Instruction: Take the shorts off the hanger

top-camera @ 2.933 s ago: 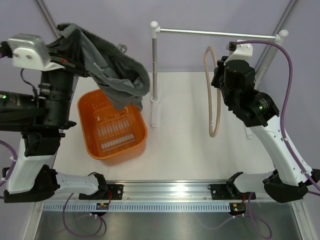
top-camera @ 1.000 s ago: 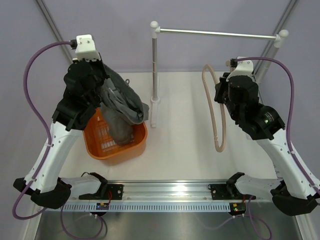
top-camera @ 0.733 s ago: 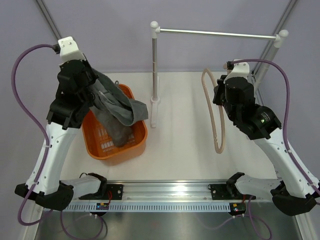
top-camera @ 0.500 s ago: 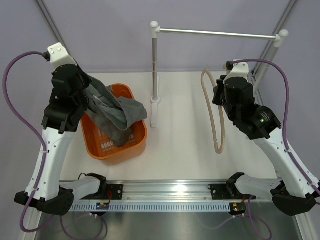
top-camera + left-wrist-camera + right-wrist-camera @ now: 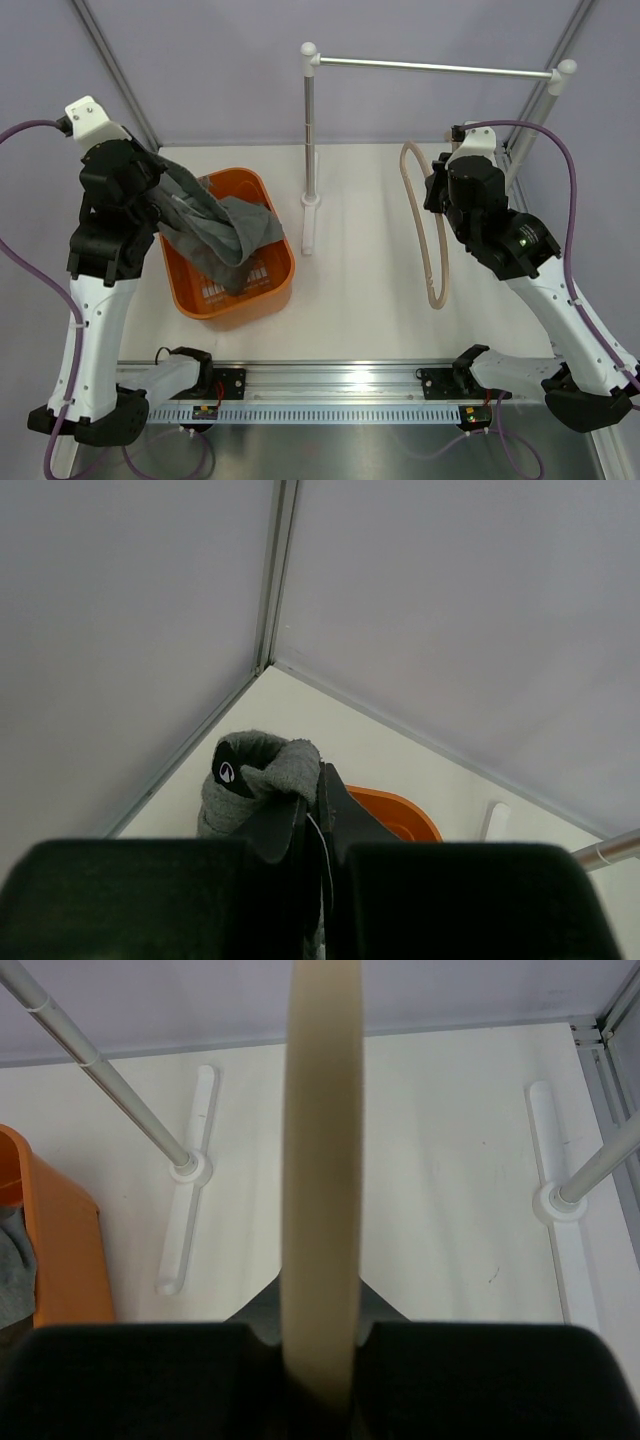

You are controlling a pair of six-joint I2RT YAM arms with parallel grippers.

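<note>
Nearest, along the bottom of the top view, a silver aluminium track (image 5: 340,385) carries both arm bases at the edge of the white table (image 5: 360,300). Just beyond it, at lower left, stands a rectangular orange plastic basket (image 5: 250,305). The dark grey, soft fabric shorts (image 5: 225,225) lie mostly inside it. One end rests on the slotted floor, a fold lies inside against the basket's right side, and the other end rises to the left. That raised end is clamped in the left gripper (image 5: 317,780), which hangs above the basket's left rim. The left wrist view shows its fingers (image 5: 275,825) closed narrow, with a bunch of grey cloth sticking out past their tips. At right centre the right gripper (image 5: 320,1305) is closed on the thin, light beige looped hanger (image 5: 322,1140), whose band runs straight up between its two fingers. The hanger is bare and well apart from the shorts. From above it appears edge-on, sloping down toward the near side over the table; I cannot tell whether its lower end touches the surface. Farthest back, across the upper middle of the frame, a silver metal rail (image 5: 430,68) spans two upright posts on white feet.
</note>
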